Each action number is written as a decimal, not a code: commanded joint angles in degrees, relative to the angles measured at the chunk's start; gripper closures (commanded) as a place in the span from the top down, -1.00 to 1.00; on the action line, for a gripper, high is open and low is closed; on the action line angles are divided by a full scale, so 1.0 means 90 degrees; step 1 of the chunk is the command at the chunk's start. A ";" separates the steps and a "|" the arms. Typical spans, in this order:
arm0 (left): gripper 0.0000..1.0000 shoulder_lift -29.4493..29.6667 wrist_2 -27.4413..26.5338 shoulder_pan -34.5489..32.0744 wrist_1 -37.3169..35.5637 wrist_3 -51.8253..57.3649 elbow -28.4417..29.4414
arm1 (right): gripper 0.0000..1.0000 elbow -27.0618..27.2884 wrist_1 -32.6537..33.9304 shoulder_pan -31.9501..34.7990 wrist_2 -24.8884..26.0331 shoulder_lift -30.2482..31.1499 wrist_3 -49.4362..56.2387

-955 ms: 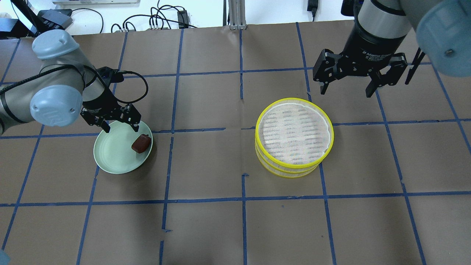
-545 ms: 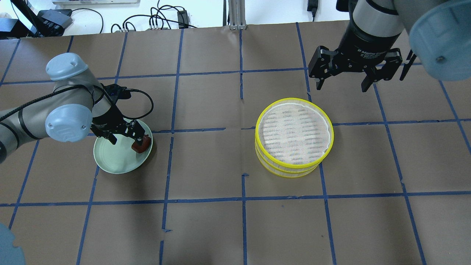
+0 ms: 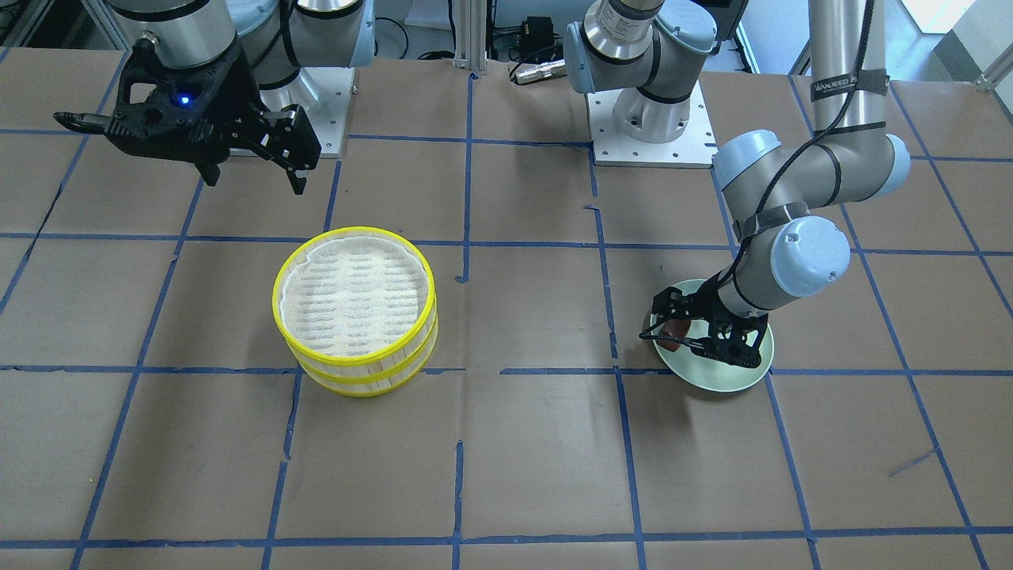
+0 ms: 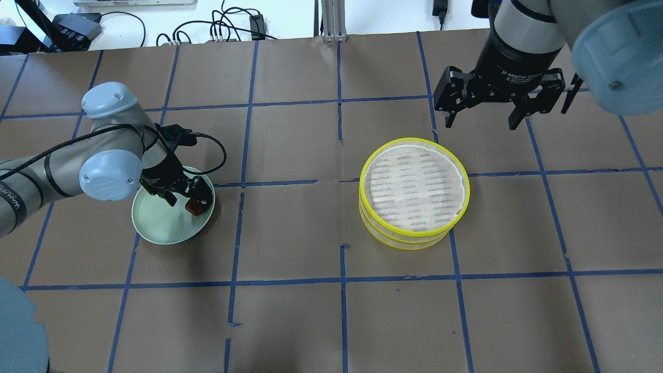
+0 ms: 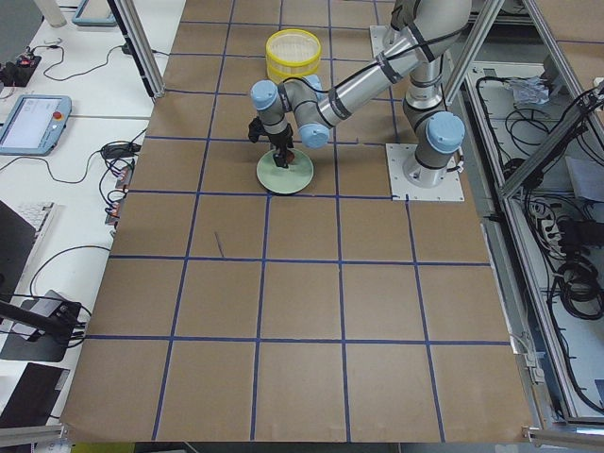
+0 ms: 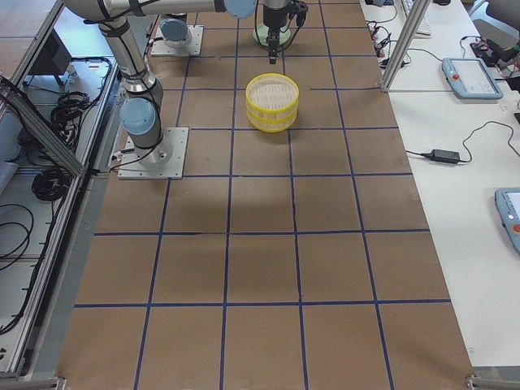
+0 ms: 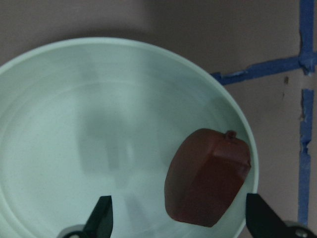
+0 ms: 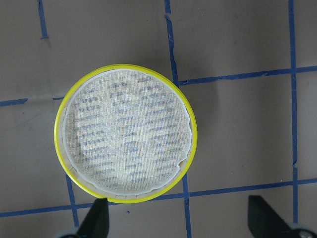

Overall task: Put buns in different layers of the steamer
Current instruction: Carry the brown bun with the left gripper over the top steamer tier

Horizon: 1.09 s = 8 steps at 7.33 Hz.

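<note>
Reddish-brown bun [image 7: 208, 178] lies inside the pale green plate [image 7: 74, 124], close against the rim on the side that faces the steamer [image 6: 272, 122]. The left tool [image 4: 183, 201] hangs low over the plate with its jaws spread wide, one finger on either side of the bun. In the left wrist view the bun sits nearer one fingertip than the other, and whether that fingertip touches it cannot be told. The tool grips nothing.

The plate rests on the brown-papered bench [image 4: 290, 228] on the robot's left half, well apart from the steamer on the right half. The steamer's upper layer [image 3: 354, 230] sits squarely on the lower layer [image 3: 360, 382]; both have yellow rims and pale slat walls. A white liner [image 8: 124, 134] covers the slatted bottom of the upper layer, its edge a little ragged on one side. The inside of the lower layer is hidden by the one above it.

The right tool [image 4: 481, 125] hovers well above the steamer, a little to one side of it, jaws wide apart and holding nothing.
</note>
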<state>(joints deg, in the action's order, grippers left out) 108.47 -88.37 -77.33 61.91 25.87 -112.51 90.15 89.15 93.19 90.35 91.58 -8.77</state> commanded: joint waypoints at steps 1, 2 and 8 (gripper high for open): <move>-0.42 0.0096 0.0035 -0.0157 0.0045 0.0084 0.0011 | 1.00 -0.0007 -0.0003 -0.0002 0.0001 0.0000 0.0007; -0.74 0.0096 0.0015 -0.0157 0.0036 0.0075 0.0088 | 1.00 -0.0007 -0.0003 -0.0003 0.0001 0.0000 0.0007; -0.99 -0.0538 -0.0133 -0.1002 0.1204 -0.1774 0.1384 | 1.00 0.0013 -0.0003 -0.0003 -0.0019 0.0010 -0.0002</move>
<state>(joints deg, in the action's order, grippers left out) 104.94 -89.77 -81.91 69.14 17.35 -103.99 90.20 89.08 93.17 90.31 91.65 -8.72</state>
